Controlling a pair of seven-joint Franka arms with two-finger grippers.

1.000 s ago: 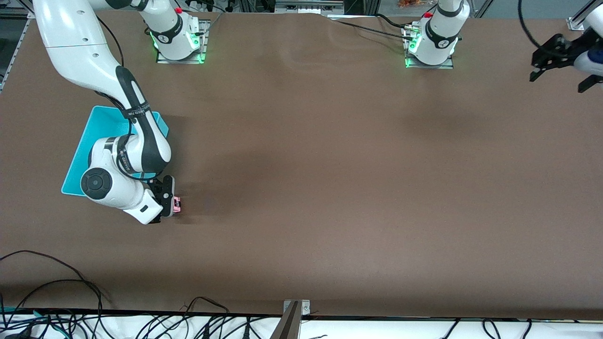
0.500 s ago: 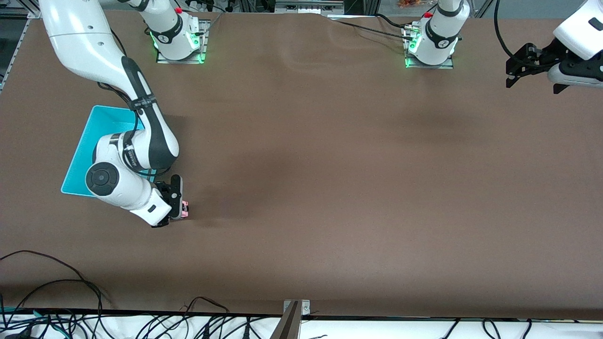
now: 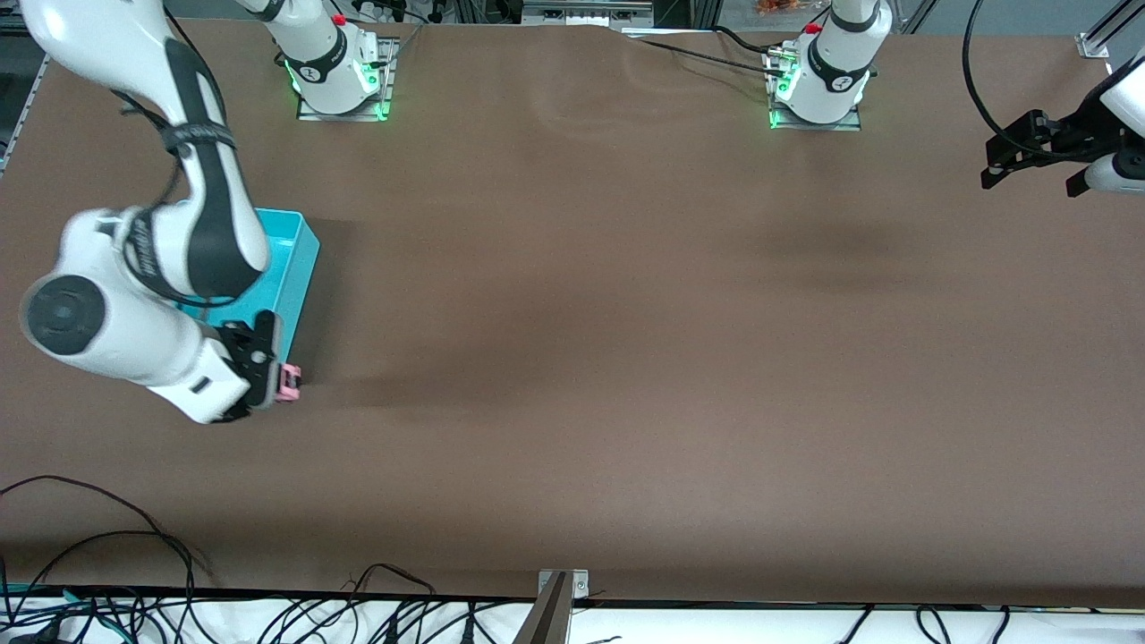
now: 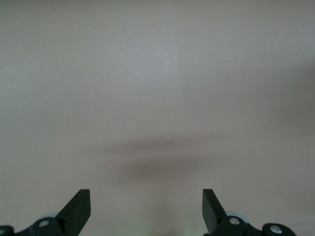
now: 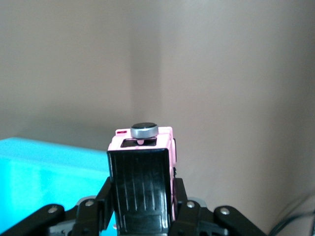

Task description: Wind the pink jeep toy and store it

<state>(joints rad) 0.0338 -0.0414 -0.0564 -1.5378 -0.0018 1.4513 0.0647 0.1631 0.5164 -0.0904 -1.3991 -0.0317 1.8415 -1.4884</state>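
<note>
The pink jeep toy (image 3: pixel 289 383) is held off the table between the fingers of my right gripper (image 3: pixel 277 379), which is shut on it. It hangs over the brown table just past the corner of the turquoise bin (image 3: pixel 301 260). In the right wrist view the jeep's black roof (image 5: pixel 141 172) fills the space between the jaws, with a round silver-rimmed knob at its tip, and the bin (image 5: pixel 44 172) lies beside it. My left gripper (image 3: pixel 1030 159) waits open in the air at the left arm's end of the table. The left wrist view shows its fingers (image 4: pixel 78 206) spread over bare table.
The two arm bases (image 3: pixel 340 72) (image 3: pixel 818 80) stand at the table's back edge. Black cables (image 3: pixel 107 537) trail along the front edge, where a metal bracket (image 3: pixel 562 586) is fixed at the middle.
My right arm has risen, lifting the jeep by the bin's near corner. My left gripper has shifted slightly.
</note>
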